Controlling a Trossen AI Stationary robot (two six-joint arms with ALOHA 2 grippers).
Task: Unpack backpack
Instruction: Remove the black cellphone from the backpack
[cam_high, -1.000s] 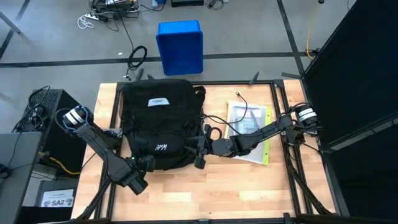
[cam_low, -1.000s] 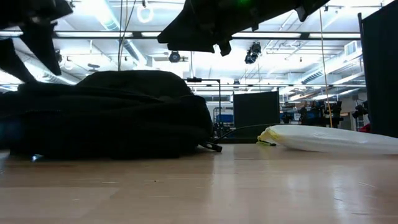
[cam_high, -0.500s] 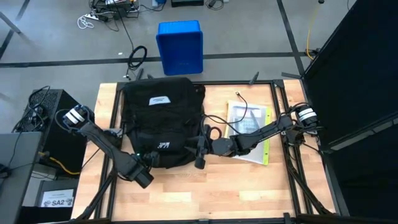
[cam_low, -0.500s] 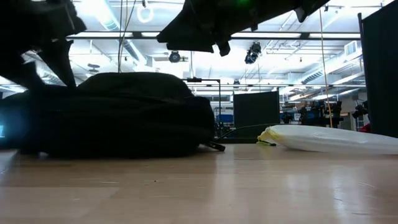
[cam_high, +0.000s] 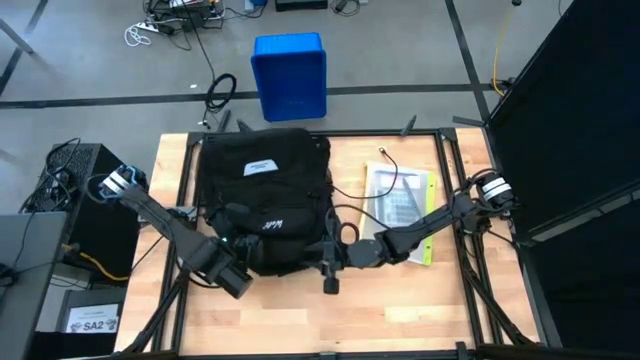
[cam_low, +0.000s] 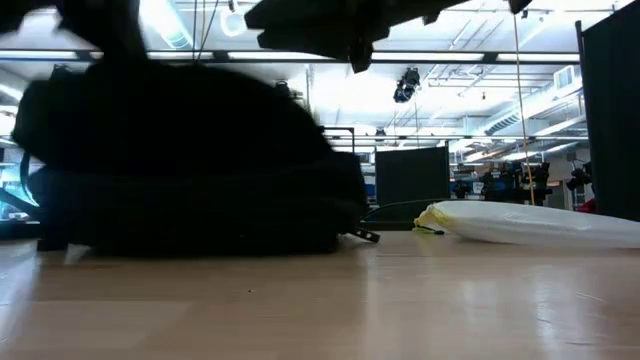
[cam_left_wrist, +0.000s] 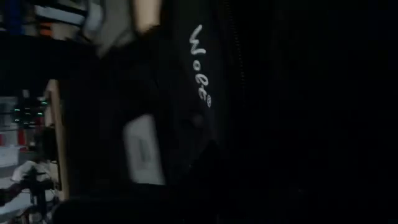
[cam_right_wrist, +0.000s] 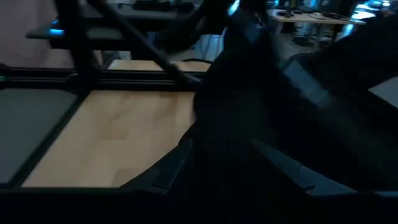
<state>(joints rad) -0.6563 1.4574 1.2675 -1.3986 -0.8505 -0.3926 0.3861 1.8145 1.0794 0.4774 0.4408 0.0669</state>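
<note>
The wooden table (cam_high: 400, 310) carries a black backpack (cam_high: 262, 205) on its left half, its top near the far edge and its front pocket with white lettering facing up. Beyond the far edge a blue plastic bin (cam_high: 290, 75) stands on the floor. On the table's right half, just beside the backpack, lies a clear plastic sleeve with yellow trim (cam_high: 400, 205) holding papers. The left gripper (cam_high: 233, 262) sits at the backpack's near left corner, fingers closed on the backpack fabric. The right gripper (cam_high: 332, 262) is at the near right corner among the black straps; its fingers are part open and hold nothing.
</note>
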